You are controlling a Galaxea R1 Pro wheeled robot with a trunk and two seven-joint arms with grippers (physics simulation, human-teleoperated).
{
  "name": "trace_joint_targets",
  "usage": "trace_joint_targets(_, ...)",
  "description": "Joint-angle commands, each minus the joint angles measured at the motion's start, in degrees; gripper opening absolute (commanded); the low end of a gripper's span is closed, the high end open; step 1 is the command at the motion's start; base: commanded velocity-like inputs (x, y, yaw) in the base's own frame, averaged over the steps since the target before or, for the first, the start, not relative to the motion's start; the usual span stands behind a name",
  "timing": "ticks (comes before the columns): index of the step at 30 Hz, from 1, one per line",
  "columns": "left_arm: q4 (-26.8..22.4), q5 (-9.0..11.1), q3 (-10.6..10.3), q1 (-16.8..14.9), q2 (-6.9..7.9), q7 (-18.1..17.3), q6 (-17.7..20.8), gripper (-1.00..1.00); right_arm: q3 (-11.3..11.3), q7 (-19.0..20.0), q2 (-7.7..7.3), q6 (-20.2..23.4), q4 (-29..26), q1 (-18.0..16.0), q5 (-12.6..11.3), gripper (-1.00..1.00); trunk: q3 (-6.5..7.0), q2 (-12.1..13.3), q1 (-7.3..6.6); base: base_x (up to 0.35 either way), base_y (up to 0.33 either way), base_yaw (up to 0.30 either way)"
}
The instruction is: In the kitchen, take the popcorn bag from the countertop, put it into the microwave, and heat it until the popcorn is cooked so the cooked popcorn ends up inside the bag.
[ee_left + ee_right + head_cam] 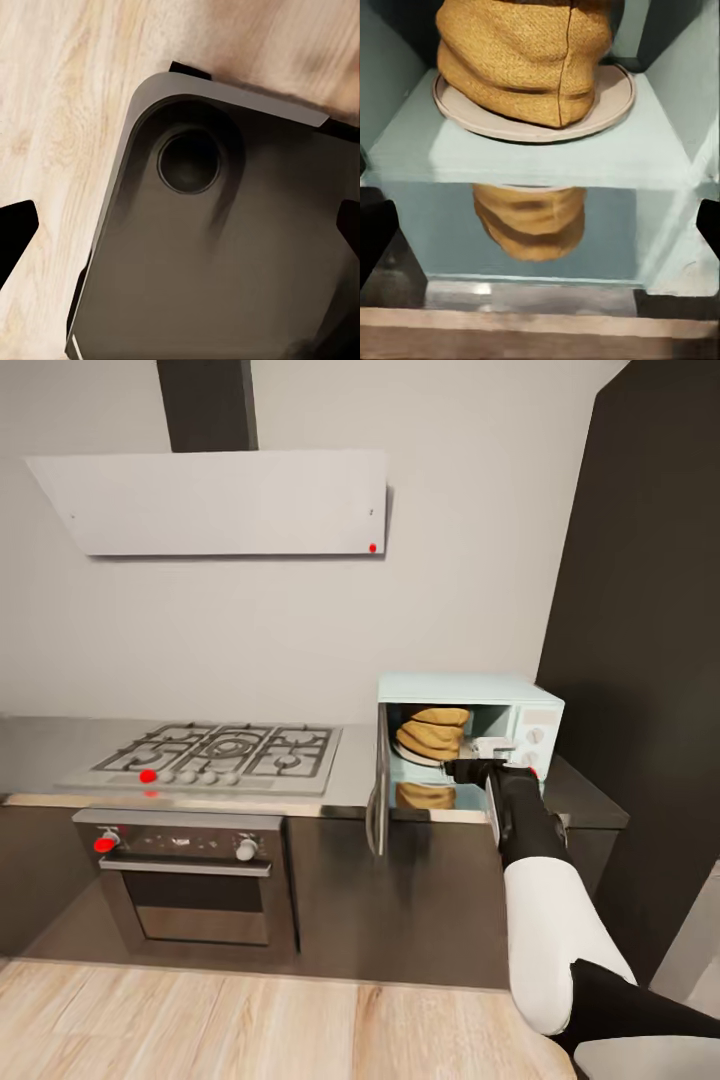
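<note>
Right of hob: microwave, door open
bag: on turntable plate inside microwave, upright
right pincer: at microwave mouth, tips apart, holding nothing
left pincer: tips apart over robot base, empty
handling: light, soft paper, crushes easily; take by thick rim
next: door not yet shut

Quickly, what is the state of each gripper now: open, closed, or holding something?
Left gripper: open, holding nothing, above the robot's dark base.
Right gripper: open, empty, in front of the popcorn bag inside the microwave.
</note>
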Motion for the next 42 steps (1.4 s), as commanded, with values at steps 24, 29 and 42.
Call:
trace_joint_targets(24, -0.1, 0.2, -0.2, 0.0, 0.15, -0.1, -0.2, 1.00, -0.3, -0.3, -12.21, -5.3, 37.5, 23.7, 2.3, 1.00, -0.06, 0.0, -0.04, -0.289, 0.000, 0.000)
trace_joint_targets(29, -0.7, 0.3, -0.1, 0.0, 0.28, -0.1, -0.2, 1.00, -0.3, -4.4, -13.69, -19.7, 52.9, 27.1, 1.9, 1.00, -0.06, 0.0, -0.04, -0.006, 0.000, 0.000)
trace_joint_targets(42, -6.3, 0.9, 0.1, 0.0, 0.34, 0.1, 0.6, 1.00, -0.5, -5.3, -13.48, -26.4, 54.2, 36.9, 0.4, 1.00, -0.06, 0.0, -0.04, 0.035, 0.000, 0.000)
